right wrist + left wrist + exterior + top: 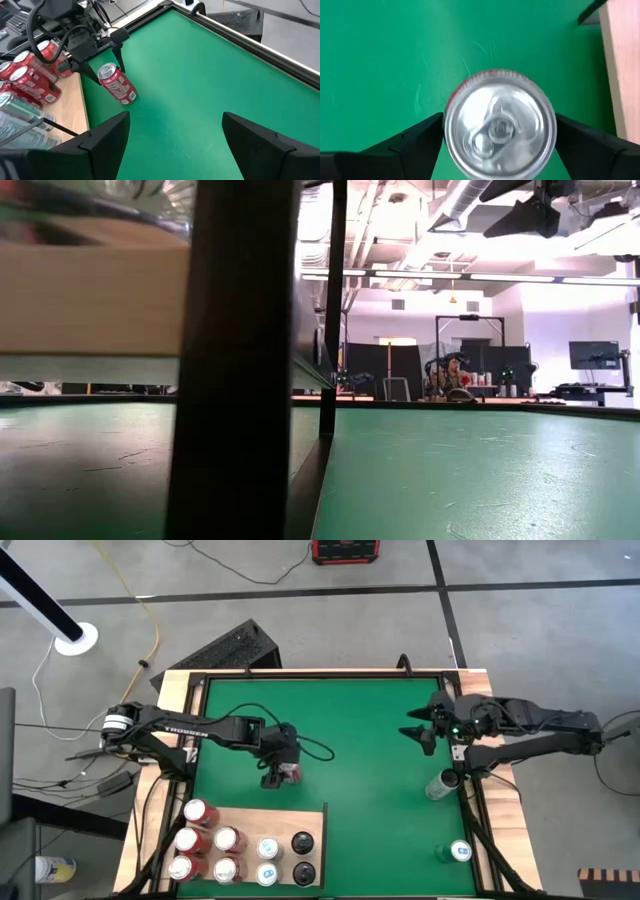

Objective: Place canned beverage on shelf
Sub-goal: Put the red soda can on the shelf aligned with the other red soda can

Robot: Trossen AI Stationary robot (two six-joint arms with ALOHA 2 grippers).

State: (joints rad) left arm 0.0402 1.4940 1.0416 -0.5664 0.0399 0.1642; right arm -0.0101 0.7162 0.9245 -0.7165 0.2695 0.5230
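Observation:
My left gripper [284, 771] is closing on a red beverage can [291, 774] over the green mat [360, 760], just beyond the far edge of the shelf [310, 818]. The shelf is a pale wooden board at the table's near left and carries several cans. The left wrist view looks down on the can's silver top [499, 125], with the shelf edge [622, 65] beside it. My right gripper [420, 728] is open and empty over the mat's far right. It also shows in the right wrist view [175, 145]. My left gripper has the can between its two fingers [415, 142], one on each side of the can's wall just under the top rim [449, 131]. The fingers come from above, pointing down. The can stands upright between them. I cannot tell whether its base touches the mat.
Several red, pale and dark cans [225, 840] stand on the shelf. One can [440, 783] stands at the mat's right edge and another [458, 853] stands at the near right. A dark frame [320, 675] borders the mat. In the low view the shelf board [90, 300] and its dark post [240, 360] fill the left.

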